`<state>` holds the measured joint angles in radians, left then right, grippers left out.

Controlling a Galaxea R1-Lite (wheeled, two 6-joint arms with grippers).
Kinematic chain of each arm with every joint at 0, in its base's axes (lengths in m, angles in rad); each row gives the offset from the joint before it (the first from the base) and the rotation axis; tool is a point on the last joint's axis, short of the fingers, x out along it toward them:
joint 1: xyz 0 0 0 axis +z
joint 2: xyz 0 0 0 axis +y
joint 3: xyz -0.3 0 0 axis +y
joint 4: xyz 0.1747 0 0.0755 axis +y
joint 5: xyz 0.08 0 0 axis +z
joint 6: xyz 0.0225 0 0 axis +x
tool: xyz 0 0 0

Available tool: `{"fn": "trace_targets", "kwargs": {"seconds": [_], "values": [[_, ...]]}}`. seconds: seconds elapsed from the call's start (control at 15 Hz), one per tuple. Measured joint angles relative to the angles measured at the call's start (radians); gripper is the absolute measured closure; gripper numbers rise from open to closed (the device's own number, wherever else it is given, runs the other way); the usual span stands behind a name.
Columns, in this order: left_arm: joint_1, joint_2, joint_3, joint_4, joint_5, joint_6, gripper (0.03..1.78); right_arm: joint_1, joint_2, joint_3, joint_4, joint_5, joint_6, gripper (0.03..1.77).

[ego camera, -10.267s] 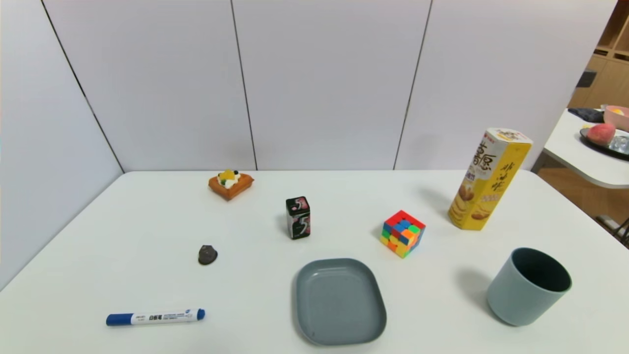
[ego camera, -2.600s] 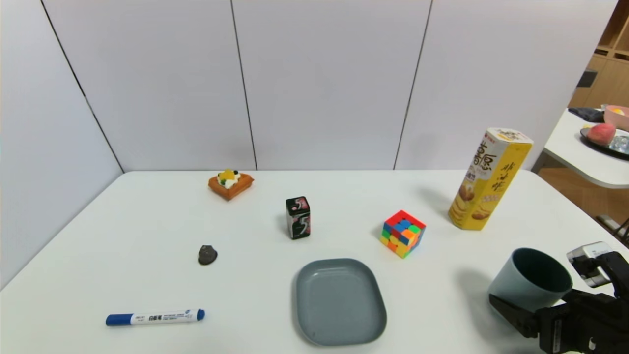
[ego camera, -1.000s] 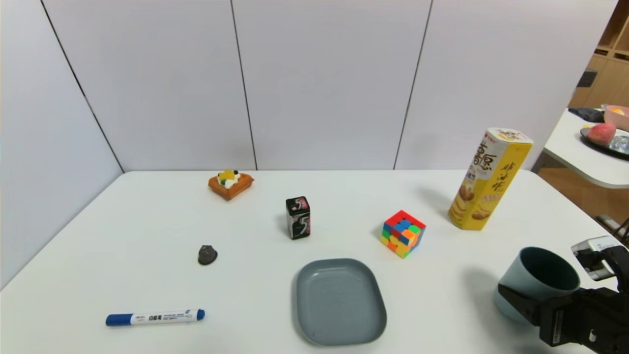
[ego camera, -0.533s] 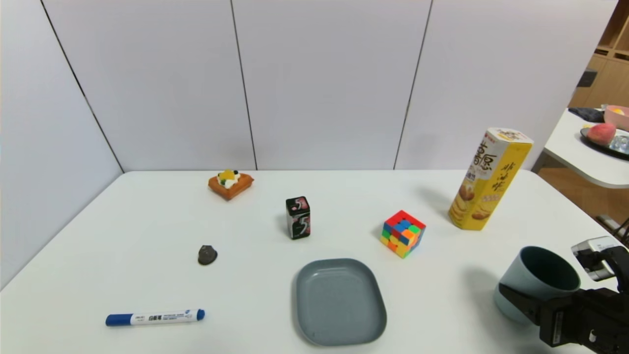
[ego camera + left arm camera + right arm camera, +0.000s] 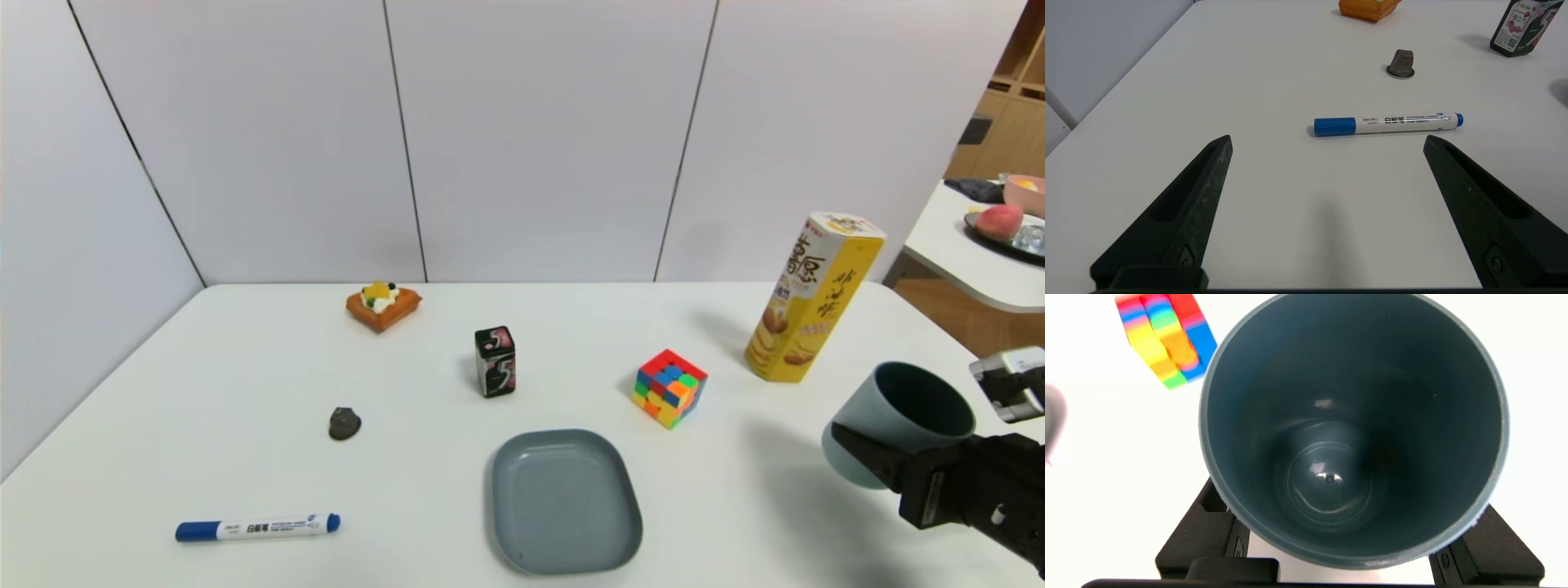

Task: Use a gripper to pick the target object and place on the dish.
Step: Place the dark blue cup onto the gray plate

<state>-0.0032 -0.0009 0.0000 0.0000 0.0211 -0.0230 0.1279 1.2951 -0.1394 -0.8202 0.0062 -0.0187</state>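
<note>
The cup point(image 5: 896, 425) has risen off the table, pinched between the right gripper's point(image 5: 878, 467) jaws.

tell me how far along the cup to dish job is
Done: the right pincer is shut on the cup, and the cup hangs tilted above the table at its right edge. In hand: carrying it. Left: move it across to the dish, which is empty, set it down and release. The left pincer sits open near the marker.

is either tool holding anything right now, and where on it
The right tool grips the cup around its lower body, one finger on each side. The left tool is open and holds nothing.
</note>
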Motion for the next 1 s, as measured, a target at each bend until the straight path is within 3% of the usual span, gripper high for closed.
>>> {"fn": "trace_targets", "kwargs": {"seconds": [0.2,0.47,0.73,1.0], "values": [[0.000,0.000,0.000,0.000,0.000,0.000,0.12,0.008,-0.039,-0.123,0.093,0.002,-0.014,0.69],[0.000,0.000,0.000,0.000,0.000,0.000,0.12,0.065,-0.089,-0.349,0.343,0.010,-0.023,0.69],[0.000,0.000,0.000,0.000,0.000,0.000,0.12,0.204,-0.100,-0.565,0.582,0.030,-0.016,0.69],[0.000,0.000,0.000,0.000,0.000,0.000,0.12,0.327,-0.016,-0.714,0.626,0.036,-0.012,0.69]]}}
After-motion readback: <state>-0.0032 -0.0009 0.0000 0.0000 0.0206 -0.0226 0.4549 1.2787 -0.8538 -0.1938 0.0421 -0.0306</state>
